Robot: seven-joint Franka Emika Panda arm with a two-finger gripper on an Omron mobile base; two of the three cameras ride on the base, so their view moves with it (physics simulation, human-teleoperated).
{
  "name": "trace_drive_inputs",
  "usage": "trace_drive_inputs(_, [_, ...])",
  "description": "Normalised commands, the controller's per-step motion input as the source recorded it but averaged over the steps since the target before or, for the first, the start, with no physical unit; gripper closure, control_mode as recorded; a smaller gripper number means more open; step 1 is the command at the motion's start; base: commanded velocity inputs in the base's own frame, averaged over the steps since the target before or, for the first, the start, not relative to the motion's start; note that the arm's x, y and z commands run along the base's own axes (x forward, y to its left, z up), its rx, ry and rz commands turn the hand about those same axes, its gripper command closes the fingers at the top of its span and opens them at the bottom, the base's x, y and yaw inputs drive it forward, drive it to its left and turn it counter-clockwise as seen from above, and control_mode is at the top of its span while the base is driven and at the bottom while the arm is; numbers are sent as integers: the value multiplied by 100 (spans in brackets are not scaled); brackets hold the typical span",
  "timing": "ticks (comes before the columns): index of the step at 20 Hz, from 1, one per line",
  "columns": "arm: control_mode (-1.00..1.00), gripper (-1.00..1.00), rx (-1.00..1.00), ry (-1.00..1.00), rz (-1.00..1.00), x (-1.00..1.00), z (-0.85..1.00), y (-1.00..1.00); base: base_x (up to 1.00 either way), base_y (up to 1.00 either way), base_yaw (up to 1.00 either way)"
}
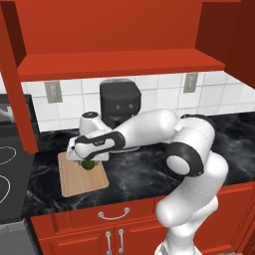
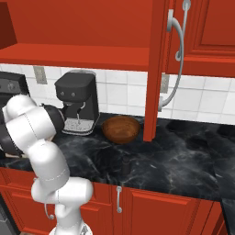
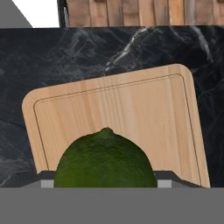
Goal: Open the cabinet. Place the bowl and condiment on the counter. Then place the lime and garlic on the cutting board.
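— Where's the arm gone to?

— It's stretched out low to its left, over the cutting board [image 1: 82,176] at the left end of the worktop [image 1: 149,172], beside the stove. The pincer [image 1: 88,162] hangs over the board's back half with the lime [image 1: 88,165] between its fingers.

— Gripping it, you mean?

— Looks that way. From the hand's own camera the lime [image 3: 105,159] sits right between the two finger tips, pinched at its sides, with the board [image 3: 122,113] spread beneath it. Whether the fruit already touches the wood I can't tell.

— And the cabinet?

— Its doors stand open; one door [image 2: 157,69] shows edge-on with its long silver handle [image 2: 176,55], and the shelf [image 1: 119,63] inside is bare red.

— The bowl?

— The bowl [image 2: 121,128] stands on the worktop near the back wall, just right of the coffee machine [image 2: 78,102]. The condiment [image 2: 125,166] stands upright further forward, near the front edge, well apart from the bowl.

— Garlic?

— I can't pick it out from here.
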Motion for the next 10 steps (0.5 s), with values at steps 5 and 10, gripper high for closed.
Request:
trace_drive_inputs(5, [-100,100,-1,0,-4,5,-21,10,0,0,0])
trace_drive_inputs(10, [-100,100,0,0,-5,5,-20,9,0,0,0])
